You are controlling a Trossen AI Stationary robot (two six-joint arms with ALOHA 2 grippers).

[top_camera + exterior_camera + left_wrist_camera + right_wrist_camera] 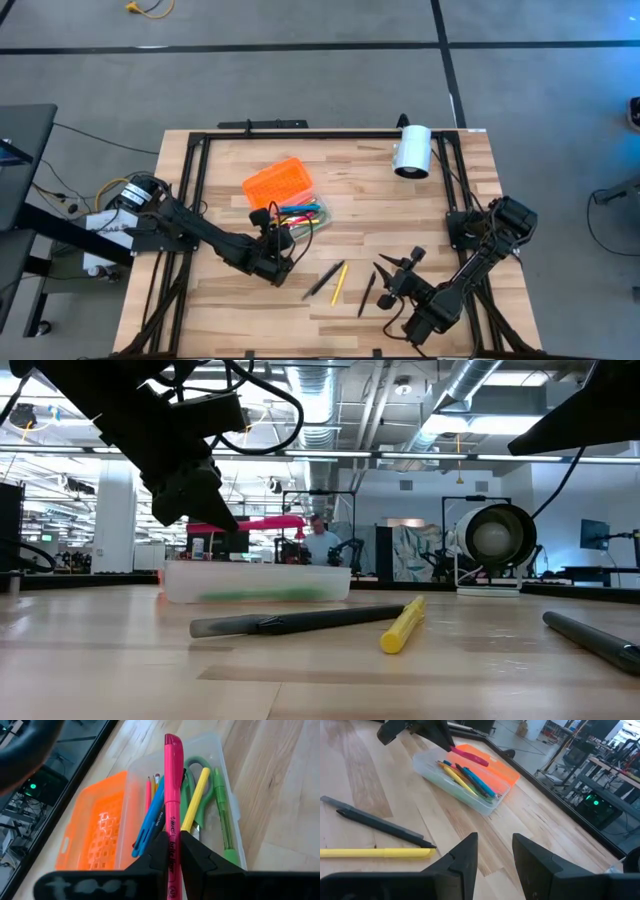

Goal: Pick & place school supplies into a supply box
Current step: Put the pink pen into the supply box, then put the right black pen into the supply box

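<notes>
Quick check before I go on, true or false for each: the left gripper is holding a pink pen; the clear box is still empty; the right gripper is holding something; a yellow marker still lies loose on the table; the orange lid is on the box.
1. The left gripper holds a pink pen. True.
2. The clear box is empty. False: it already holds blue, yellow and green pens and the green-handled scissors.
3. The right gripper holds something. False: its fingers are apart with nothing between them.
4. A yellow marker lies loose on the table. True.
5. The orange lid is on the box. False: it lies beside the box.
</notes>
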